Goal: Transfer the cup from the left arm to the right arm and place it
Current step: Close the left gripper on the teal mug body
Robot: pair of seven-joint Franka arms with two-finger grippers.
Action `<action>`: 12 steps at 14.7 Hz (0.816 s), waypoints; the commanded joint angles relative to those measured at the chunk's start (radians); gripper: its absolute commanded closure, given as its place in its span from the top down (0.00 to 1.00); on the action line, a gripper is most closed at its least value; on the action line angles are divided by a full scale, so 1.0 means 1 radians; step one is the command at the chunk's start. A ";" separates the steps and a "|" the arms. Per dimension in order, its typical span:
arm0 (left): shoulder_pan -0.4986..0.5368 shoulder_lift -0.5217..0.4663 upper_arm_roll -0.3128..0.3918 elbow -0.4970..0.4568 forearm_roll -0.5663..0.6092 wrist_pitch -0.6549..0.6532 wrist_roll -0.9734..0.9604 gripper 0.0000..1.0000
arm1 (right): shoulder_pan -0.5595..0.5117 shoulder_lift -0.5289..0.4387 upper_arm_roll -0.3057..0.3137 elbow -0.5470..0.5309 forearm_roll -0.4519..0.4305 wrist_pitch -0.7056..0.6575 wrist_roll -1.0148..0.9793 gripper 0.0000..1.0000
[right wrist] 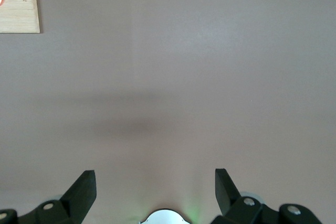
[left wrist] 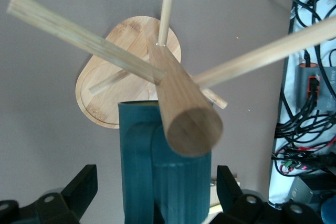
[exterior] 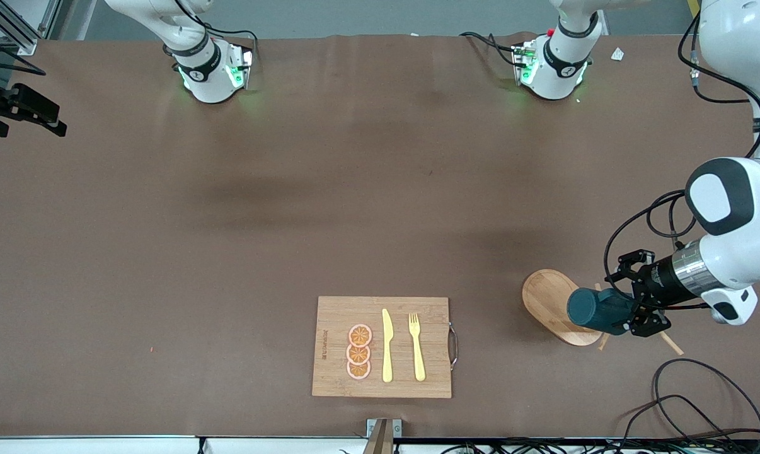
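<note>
The left pincer (exterior: 632, 307), fingers spread, flanks the cup (exterior: 599, 310) (hung sideways on the rack (exterior: 559, 307)) without clasping it, at the left arm's end of the surface (exterior: 229, 239). The right pincer (right wrist: 155, 192) waits spread over bare surface.

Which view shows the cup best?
The left wrist view: the cup fills the space between the left gripper fingers, under the peg rack. The front view shows it small; the right wrist view not at all.
</note>
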 commanded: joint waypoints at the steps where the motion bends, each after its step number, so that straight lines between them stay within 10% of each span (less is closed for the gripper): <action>1: 0.002 0.008 -0.001 0.009 -0.011 0.006 -0.011 1.00 | -0.002 -0.005 0.005 -0.001 0.003 0.005 -0.003 1.00; 12: -0.006 0.034 -0.002 0.011 -0.016 0.041 -0.008 0.99 | -0.002 -0.005 0.005 -0.001 0.003 0.005 -0.003 1.00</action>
